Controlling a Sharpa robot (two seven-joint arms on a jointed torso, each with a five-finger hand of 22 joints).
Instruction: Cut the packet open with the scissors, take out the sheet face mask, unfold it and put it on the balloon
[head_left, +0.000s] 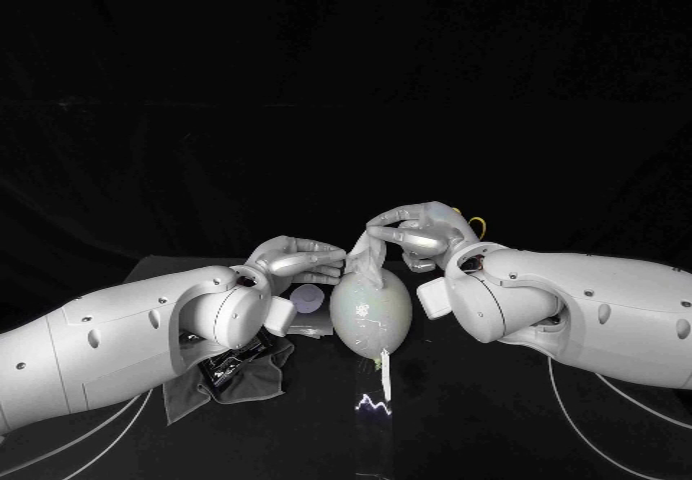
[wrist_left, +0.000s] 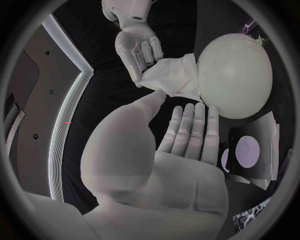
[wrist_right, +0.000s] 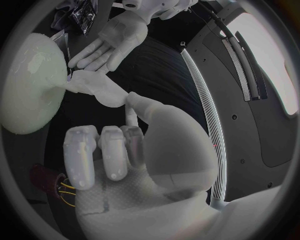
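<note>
Right hand (head_left: 418, 235) is the one doing the work: its fingers are curled down over the far end of the balloon (head_left: 372, 312) and it's pinching the top of the sheet mask (head_left: 361, 262), which hangs from the fingertips as a bunched-up strip, not spread out at all. Going outward from there, the mask drops straight down and its lower part lies against the balloon's far end, on the side facing the left hand (head_left: 296, 262). So the mask sits right between the two hands, touching the balloon. Left hand holds nothing as far as I can see. In its own wrist view the palm is flat and the fingers are straight and apart, with only the thumb tip up against the loose lower corner of the mask. The balloon's long axis runs top to bottom in the head view, knot end toward the robot, so the mask has to get pulled wide across that axis. My guess is the left hand needs to grab that free corner, since it's the nearer one to it, then draw away from the right. The cut packet (head_left: 307, 296) lies just beside the balloon on the left-hand side, out of the way.
</note>
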